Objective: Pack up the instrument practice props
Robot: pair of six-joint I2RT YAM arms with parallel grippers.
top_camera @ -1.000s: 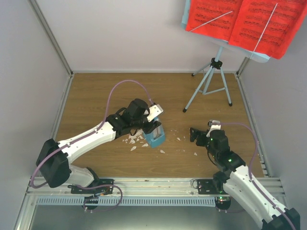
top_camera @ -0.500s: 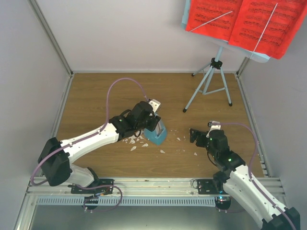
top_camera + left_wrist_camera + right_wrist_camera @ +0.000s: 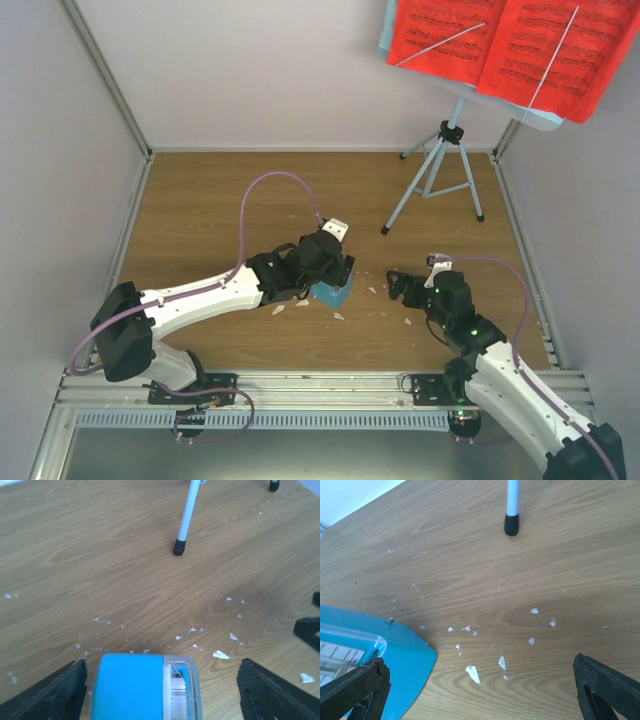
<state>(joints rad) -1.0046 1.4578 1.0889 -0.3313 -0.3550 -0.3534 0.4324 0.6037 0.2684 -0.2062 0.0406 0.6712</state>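
The small blue box (image 3: 330, 294) lies on the wooden table; in the left wrist view it (image 3: 130, 687) has a clear ribbed end. My left gripper (image 3: 334, 272) is open and straddles the box, with a wide gap on its right side (image 3: 160, 695). My right gripper (image 3: 398, 286) is open and empty just right of the box, whose corner (image 3: 375, 652) shows in the right wrist view. The pale-blue music stand's tripod (image 3: 440, 172) stands at the back right and carries the red sheet-music pages (image 3: 510, 45). I cannot make out the clear triangular piece.
Small white scraps (image 3: 338, 316) are scattered around the box and between the grippers (image 3: 474, 674). One tripod foot (image 3: 179, 547) stands beyond the box. White walls close in the table on three sides. The metal rail (image 3: 320, 385) runs along the near edge.
My left gripper has turned above the blue box, which has shifted a little right and now lies flat. My right gripper has edged slightly left.
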